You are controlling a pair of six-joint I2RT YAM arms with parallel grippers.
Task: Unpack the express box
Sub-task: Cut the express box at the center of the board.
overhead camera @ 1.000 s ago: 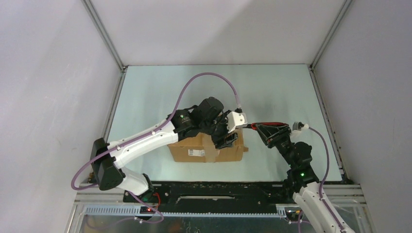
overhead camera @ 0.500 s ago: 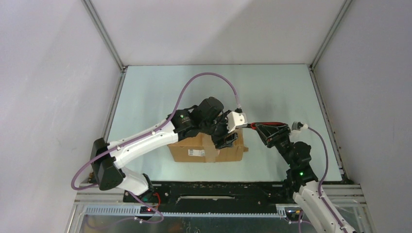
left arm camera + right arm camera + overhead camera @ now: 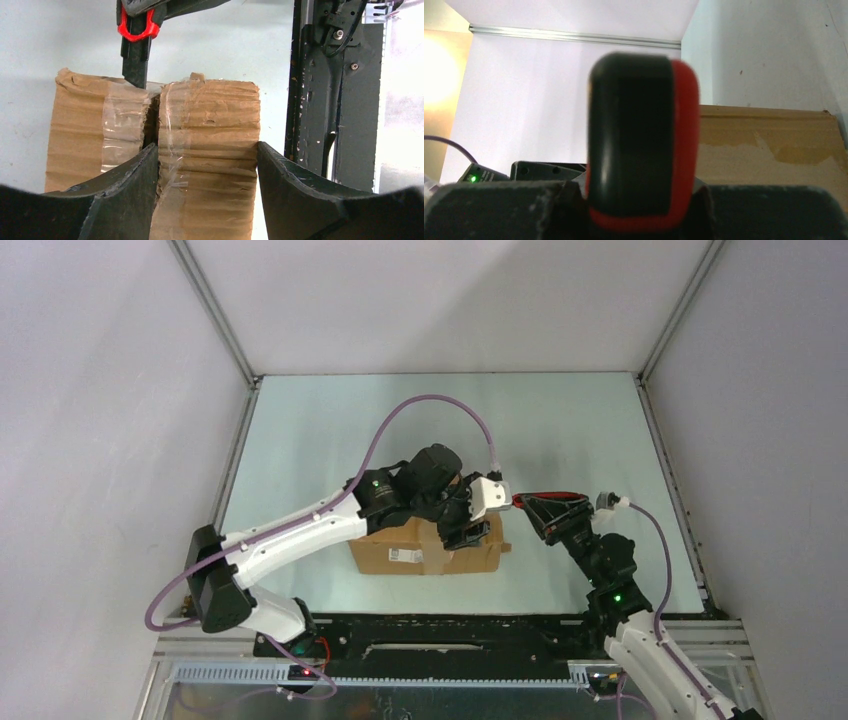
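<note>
Left claw (image 3: 206, 155) clamps a crinkled, tape-streaked corrugated flap of the brown express box (image 3: 425, 552), jaws wide. Right claw (image 3: 540, 508) pinches the rounded red-and-black handle of a utility knife (image 3: 639, 135).

Soft, even light fills the overhead view, the express box (image 3: 470, 555) throwing only a faint shadow on the pale tabletop (image 3: 560, 430). In the right wrist view a warm glare blooms at the left edge (the red-and-black handle (image 3: 641, 140), close to the lens, is blurred). The left wrist view washes out white at its right edge.
</note>
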